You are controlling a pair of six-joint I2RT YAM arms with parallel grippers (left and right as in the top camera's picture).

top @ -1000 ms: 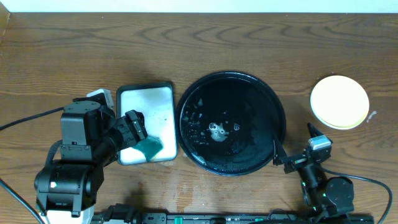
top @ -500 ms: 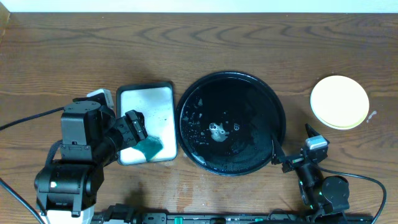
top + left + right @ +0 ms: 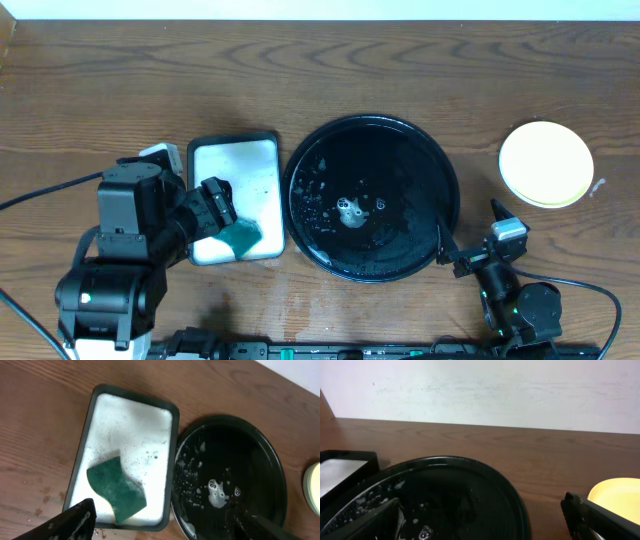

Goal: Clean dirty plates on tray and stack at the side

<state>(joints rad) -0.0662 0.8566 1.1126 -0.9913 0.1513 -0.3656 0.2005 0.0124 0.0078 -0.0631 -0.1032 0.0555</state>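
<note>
A stack of small round plates (image 3: pixel 546 164) with the yellow one on top sits at the far right of the table; a paler rim shows under it. It also shows in the right wrist view (image 3: pixel 620 494) and at the edge of the left wrist view (image 3: pixel 313 487). My left gripper (image 3: pixel 215 205) is open and empty, over the near edge of the rectangular tray (image 3: pixel 165 530). My right gripper (image 3: pixel 475 236) is open and empty, at the near right rim of the large black dish (image 3: pixel 480 525).
A large round black dish (image 3: pixel 370 197) holds foam flecks and water in the middle (image 3: pixel 250 450) (image 3: pixel 485 485). A black-rimmed rectangular tray (image 3: pixel 235 160) with white suds holds a green sponge (image 3: pixel 240 236) (image 3: pixel 116 487). A wall stands behind the table.
My right gripper moved slightly down a second ago, then held still. The left arm, the sponge and the plates have not moved.
</note>
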